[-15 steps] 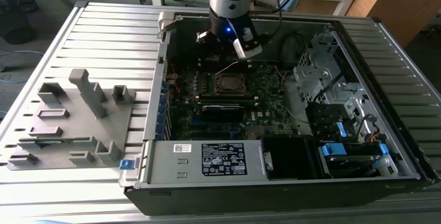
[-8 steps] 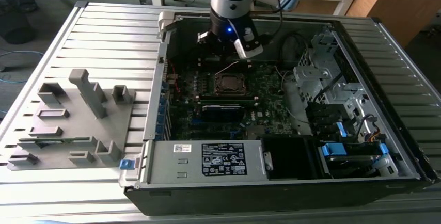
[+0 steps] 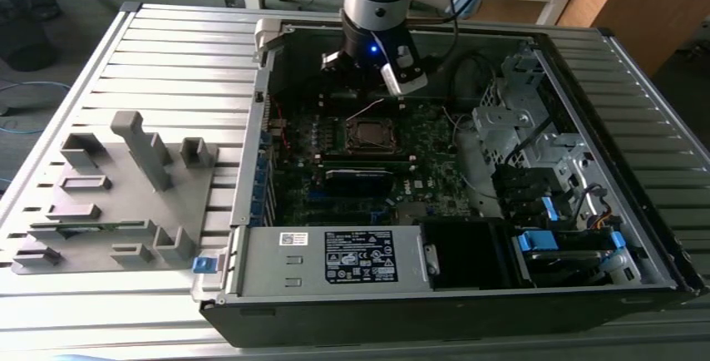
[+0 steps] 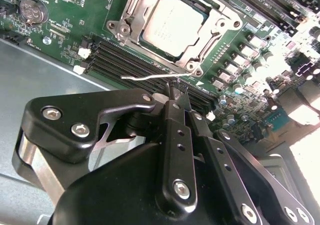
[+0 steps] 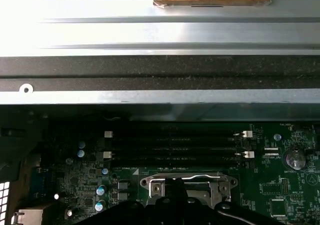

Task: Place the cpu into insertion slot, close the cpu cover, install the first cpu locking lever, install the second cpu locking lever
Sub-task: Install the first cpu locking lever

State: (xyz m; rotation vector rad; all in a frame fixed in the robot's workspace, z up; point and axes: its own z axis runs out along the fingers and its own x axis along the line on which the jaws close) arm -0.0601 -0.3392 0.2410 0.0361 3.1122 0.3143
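Closest to us, our gripper (image 4: 175,93) has its fingers pressed tight together. Just past the tips lies a thin silver lever (image 4: 150,77), sticking out sideways. Behind it the cpu (image 4: 172,22) sits flat in the insertion slot (image 4: 117,28), with the cpu cover (image 4: 216,19) down around it. The green board (image 4: 65,15) spreads beyond.

Seen in the second wrist view, the gripper (image 4: 176,96) hangs over the memory slots (image 4: 125,65). A locking lever (image 4: 150,76) lies just past its tip. Beyond the lever, the cpu (image 4: 172,22) sits framed inside the cpu cover (image 4: 134,12). In the exterior view, a fixture tray (image 3: 111,186) lies on the table (image 3: 166,45), well apart from the gripper toward the exterior view's left.
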